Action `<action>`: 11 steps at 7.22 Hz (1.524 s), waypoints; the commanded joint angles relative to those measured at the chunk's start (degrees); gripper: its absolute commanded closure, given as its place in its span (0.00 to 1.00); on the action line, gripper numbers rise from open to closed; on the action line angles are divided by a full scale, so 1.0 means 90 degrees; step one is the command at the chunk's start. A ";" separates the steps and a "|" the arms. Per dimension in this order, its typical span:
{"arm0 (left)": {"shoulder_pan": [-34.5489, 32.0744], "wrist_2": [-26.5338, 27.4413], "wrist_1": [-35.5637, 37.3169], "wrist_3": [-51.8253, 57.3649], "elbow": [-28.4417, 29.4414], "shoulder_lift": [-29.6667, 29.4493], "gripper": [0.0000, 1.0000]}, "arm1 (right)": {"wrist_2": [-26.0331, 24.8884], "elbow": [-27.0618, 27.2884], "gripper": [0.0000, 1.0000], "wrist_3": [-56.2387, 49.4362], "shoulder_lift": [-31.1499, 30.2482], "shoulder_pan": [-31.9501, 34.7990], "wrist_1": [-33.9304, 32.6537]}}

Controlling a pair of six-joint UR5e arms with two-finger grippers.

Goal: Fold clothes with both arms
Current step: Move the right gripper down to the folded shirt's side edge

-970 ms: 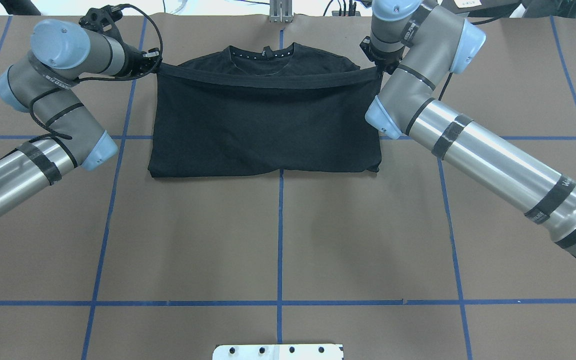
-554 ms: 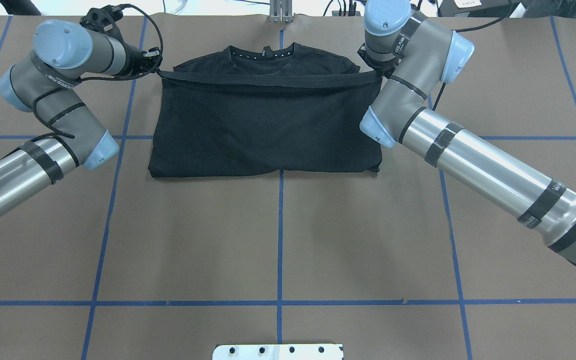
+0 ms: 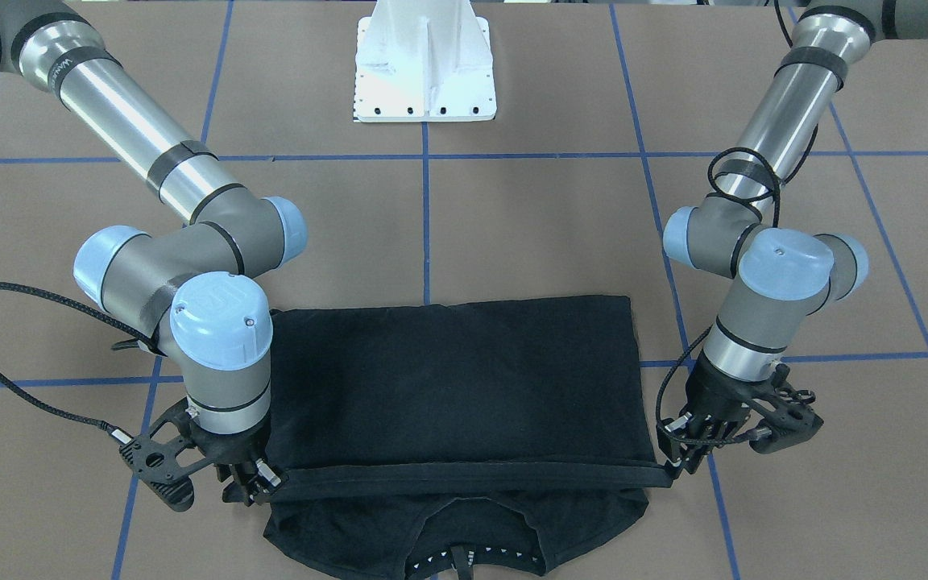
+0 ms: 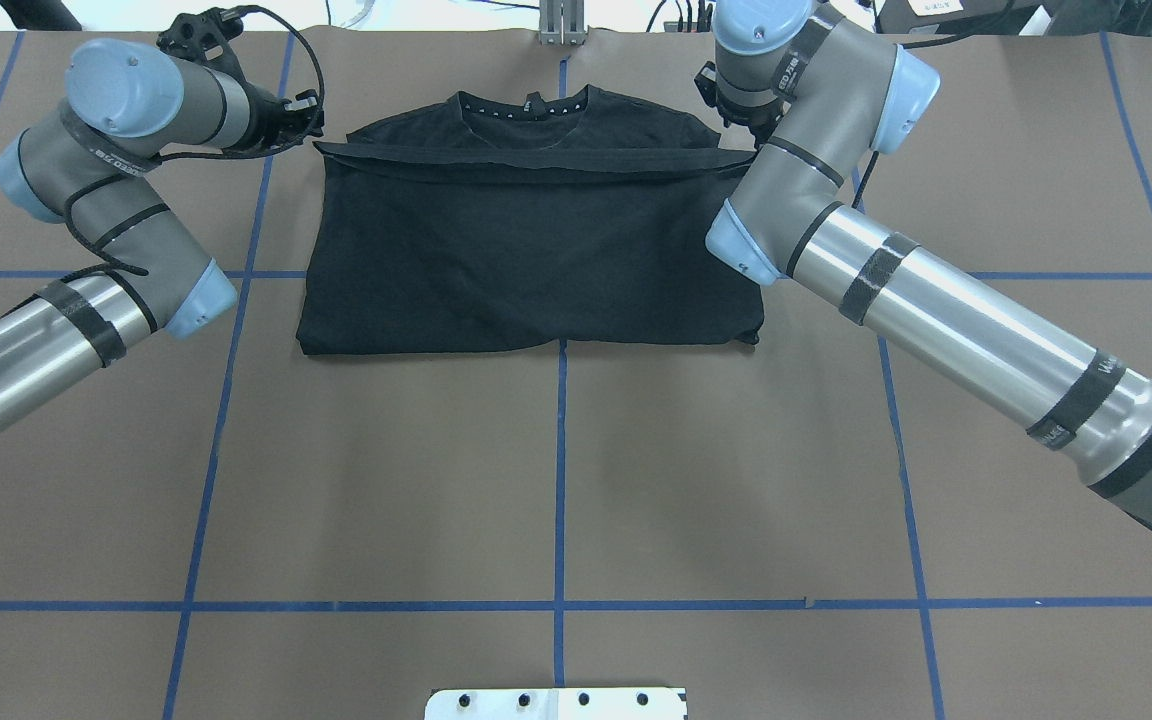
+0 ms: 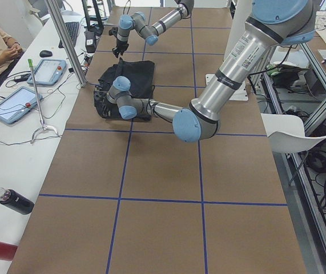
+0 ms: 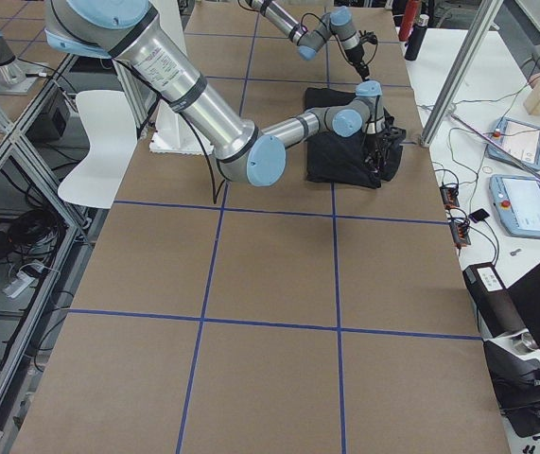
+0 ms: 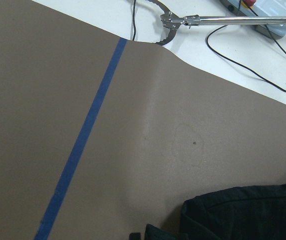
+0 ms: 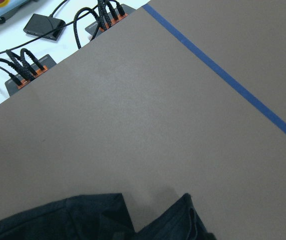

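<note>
Both arms have barely moved since a second ago, and the band still lies near the collar of the shirt [image 4: 536,250], which sits at 12 o'clock on the tabletop [image 4: 556,480], collar at its far edge.

At 10 o'clock in the overhead view, the left pincer [image 4: 308,128] is opening to let go of the hem's left corner. The front view shows its fingers releasing the band just beside the shirt's edge.

The hem [image 4: 526,160] stretches straight between the two pincers, laid over the chest just short of the collar [image 4: 526,108], the doubled body lying flat beneath it.

At 1 o'clock, the right pincer [image 3: 258,483] is likewise letting go of the hem's other corner, low to the cloth; overhead it hides behind the wrist.

Light, soft cotton such as this will likely sag and slide if the tension drops, so the corners, where the stitched band is firmest, look the sound places to hold. Releasing both ends together should keep the fold square; uneven release could skew it.

Both wrist cameras show only a scrap of black cloth at their lower edges.
</note>
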 commanded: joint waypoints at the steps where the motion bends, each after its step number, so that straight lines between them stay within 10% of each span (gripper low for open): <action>1: -0.0054 -0.0005 -0.0007 -0.0001 -0.0279 0.0010 0.60 | 0.0433 0.2224 0.01 0.0800 -0.1501 -0.0307 0.0028; 4: -0.0152 0.0005 0.0023 0.0048 -0.0379 0.0030 0.60 | -0.0255 0.3984 0.02 0.1722 -0.2896 -0.1215 0.0039; 7: -0.0152 0.0015 0.0052 0.0058 -0.0486 0.0030 0.60 | -0.0669 0.3978 0.23 0.2144 -0.2919 -0.1423 0.0039; 11: -0.0152 0.0015 0.0071 0.0048 -0.0505 0.0040 0.60 | -0.0514 0.3723 0.22 0.2261 -0.2851 -0.1502 0.0019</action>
